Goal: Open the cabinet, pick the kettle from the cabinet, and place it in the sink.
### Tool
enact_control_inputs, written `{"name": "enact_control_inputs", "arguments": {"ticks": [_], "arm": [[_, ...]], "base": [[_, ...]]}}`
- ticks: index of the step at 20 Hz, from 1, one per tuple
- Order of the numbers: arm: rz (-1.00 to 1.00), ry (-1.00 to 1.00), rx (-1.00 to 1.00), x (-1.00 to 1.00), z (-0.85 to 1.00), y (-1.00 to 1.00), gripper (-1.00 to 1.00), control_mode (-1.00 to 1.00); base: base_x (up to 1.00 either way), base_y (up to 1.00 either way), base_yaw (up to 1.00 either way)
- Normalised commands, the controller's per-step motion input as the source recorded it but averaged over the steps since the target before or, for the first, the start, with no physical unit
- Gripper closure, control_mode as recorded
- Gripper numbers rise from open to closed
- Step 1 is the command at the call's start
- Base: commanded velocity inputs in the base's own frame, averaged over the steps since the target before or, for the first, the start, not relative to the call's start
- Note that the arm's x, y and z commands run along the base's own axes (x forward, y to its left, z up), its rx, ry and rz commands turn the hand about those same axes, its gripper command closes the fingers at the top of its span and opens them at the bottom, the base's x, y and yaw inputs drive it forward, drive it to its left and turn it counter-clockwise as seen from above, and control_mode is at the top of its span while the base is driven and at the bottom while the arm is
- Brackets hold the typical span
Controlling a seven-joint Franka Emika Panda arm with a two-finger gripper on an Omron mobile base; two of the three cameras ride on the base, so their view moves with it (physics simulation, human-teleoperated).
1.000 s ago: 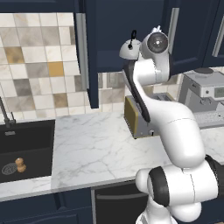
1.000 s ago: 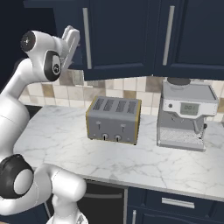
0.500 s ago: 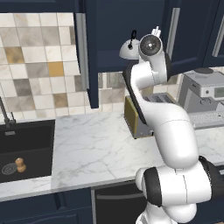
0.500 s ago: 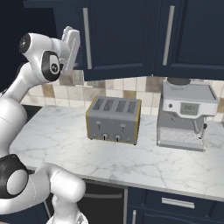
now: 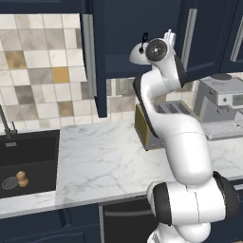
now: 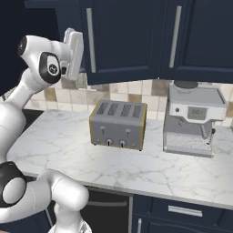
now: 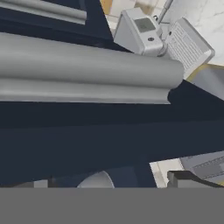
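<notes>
Gripper: the gripper [image 6: 75, 52] sits in the upper left of the right base view, raised to the height of the cupboard doors; its jaws stand wide with nothing between them; the hand looks set against the inner side of the right door's edge so it can push it wider, which is my reading of the pose.
Cabinet: the cabinet [image 6: 120, 41] fills the top of the right base view, dark navy with flat doors; in the left base view its left door [image 5: 97, 57] stands swung out edge-on, top centre, so the opening step seems partly done.
Handle: a silver bar handle [image 7: 87, 70] crosses the upper half of the hand view, very close to the camera; whether the fingertips touch it I cannot tell.
Kettle: a rounded grey shape at the bottom centre of the hand view may be the kettle; too little shows to be sure.
Sink: the sink [image 5: 28, 147] lies at the lower left of the left base view, black, with its drain [image 5: 9, 182] and a small brown object [image 5: 21, 178] beside it.
Counter: the marble counter [image 5: 104, 161] runs between the sink and the toaster [image 6: 118, 124]; the coffee machine [image 6: 195, 118] stands to the right of the toaster.
Room: the stretch of counter left of the toaster is open, giving a free path towards the sink; the swung door edge hangs above that path, so a carried load would need to pass clear of it.
</notes>
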Motion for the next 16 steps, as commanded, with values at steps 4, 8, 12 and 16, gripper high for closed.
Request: {"name": "enact_control_inputs", "arguments": {"ticks": [4, 8, 12, 16], "arm": [[-0.08, -0.01, 0.04, -0.31, 0.15, -0.42, -1.00, -1.00], [-0.05, -0.02, 0.05, -0.37, 0.14, -0.43, -1.00, -1.00], [-0.03, -0.02, 0.09, -0.39, 0.12, -0.42, -1.00, -1.00], [-0.03, -0.03, 0.12, -0.42, 0.13, -0.44, -1.00, -1.00]], "base": [[0.00, 0.00, 0.00], [0.00, 0.00, 0.00], [0.00, 0.00, 0.00], [0.00, 0.00, 0.00]]}}
